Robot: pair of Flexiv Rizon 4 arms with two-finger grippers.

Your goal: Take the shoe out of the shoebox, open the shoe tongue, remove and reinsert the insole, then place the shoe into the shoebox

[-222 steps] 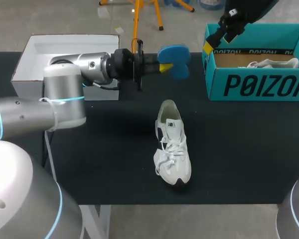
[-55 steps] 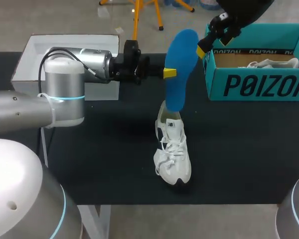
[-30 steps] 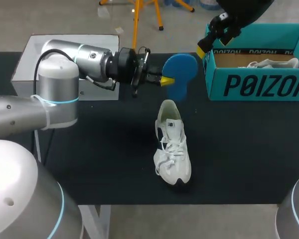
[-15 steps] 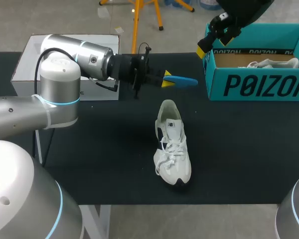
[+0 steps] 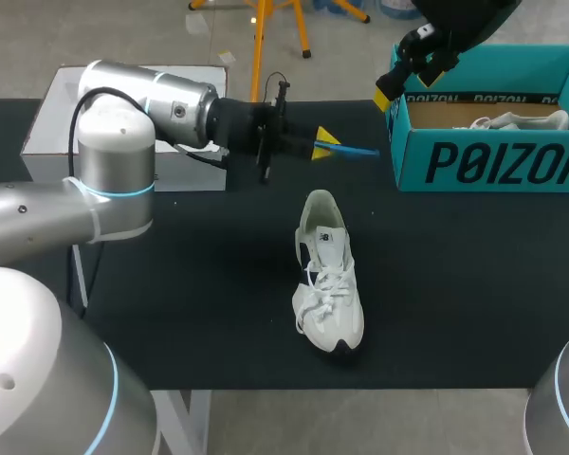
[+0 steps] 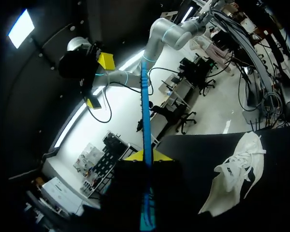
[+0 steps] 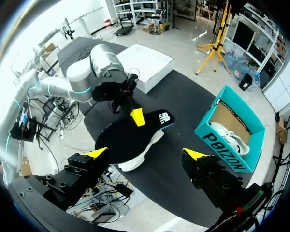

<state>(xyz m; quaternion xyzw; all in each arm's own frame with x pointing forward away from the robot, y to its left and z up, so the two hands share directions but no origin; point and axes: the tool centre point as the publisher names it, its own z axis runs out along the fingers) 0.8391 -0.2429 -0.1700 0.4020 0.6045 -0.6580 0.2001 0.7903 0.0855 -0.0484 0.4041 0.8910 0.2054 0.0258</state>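
A white sneaker (image 5: 328, 277) lies on the black table (image 5: 474, 284), toe toward the front edge. My left gripper (image 5: 324, 144) is shut on a blue insole (image 5: 357, 150), held tilted above the table behind the shoe's heel and seen edge-on. In the left wrist view the insole (image 6: 145, 116) stands as a thin blue strip between the yellow tips (image 6: 146, 155), with the sneaker (image 6: 236, 169) off to one side. My right gripper (image 5: 399, 87) hangs open high over the teal shoebox's (image 5: 493, 161) left corner. From the right wrist view the insole's dark top side covers most of the sneaker (image 7: 137, 159).
A second white shoe (image 5: 518, 120) lies inside the teal shoebox at the back right. A white box lid (image 5: 52, 114) sits at the back left, partly behind my left arm. Black table stretches around the sneaker on both sides.
My left wrist has turned, so the insole went from face-on to edge-on. The shoe and my right arm have stayed put.
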